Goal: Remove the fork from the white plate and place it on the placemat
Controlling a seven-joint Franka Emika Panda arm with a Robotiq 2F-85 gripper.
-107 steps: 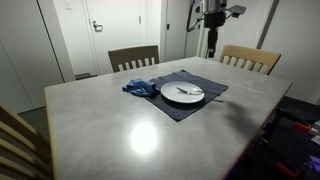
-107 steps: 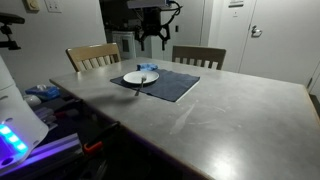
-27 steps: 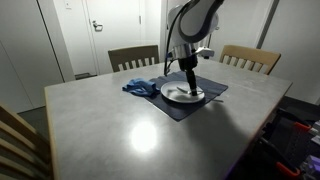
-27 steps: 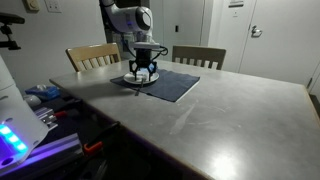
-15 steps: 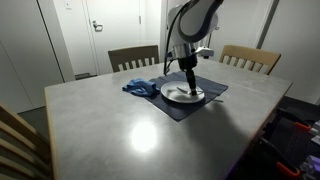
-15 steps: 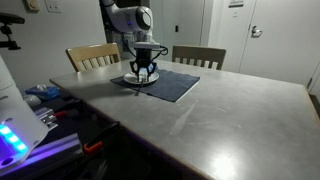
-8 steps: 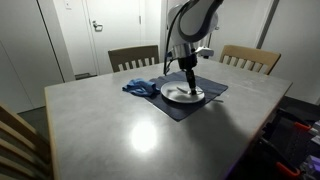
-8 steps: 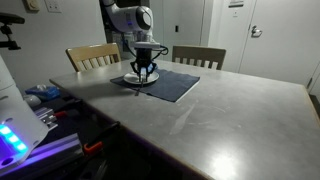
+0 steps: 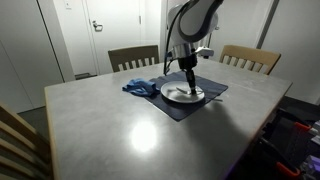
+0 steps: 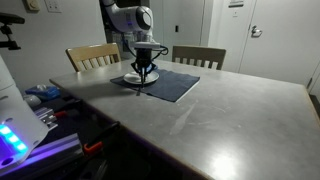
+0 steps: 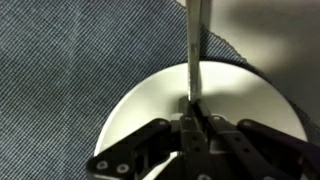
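Note:
A white plate (image 11: 130,125) lies on a dark blue placemat (image 11: 70,60); both exterior views show the plate (image 9: 176,96) (image 10: 133,79) on the placemat (image 9: 205,100) (image 10: 175,86). A silver fork (image 11: 195,50) lies across the plate, its handle running off the rim. My gripper (image 11: 196,118) is down on the plate, its jaws shut on the fork near the plate's middle. In both exterior views the gripper (image 9: 189,84) (image 10: 144,77) stands upright over the plate. The fork's tines are hidden under the fingers.
A crumpled blue cloth (image 9: 139,88) lies beside the plate on the placemat's edge. Two wooden chairs (image 9: 133,58) (image 9: 250,58) stand at the table's far side. The grey table (image 9: 110,125) stretches wide toward the camera.
The jaws have closed from fully open to shut around the fork. The arm has come down to the plate.

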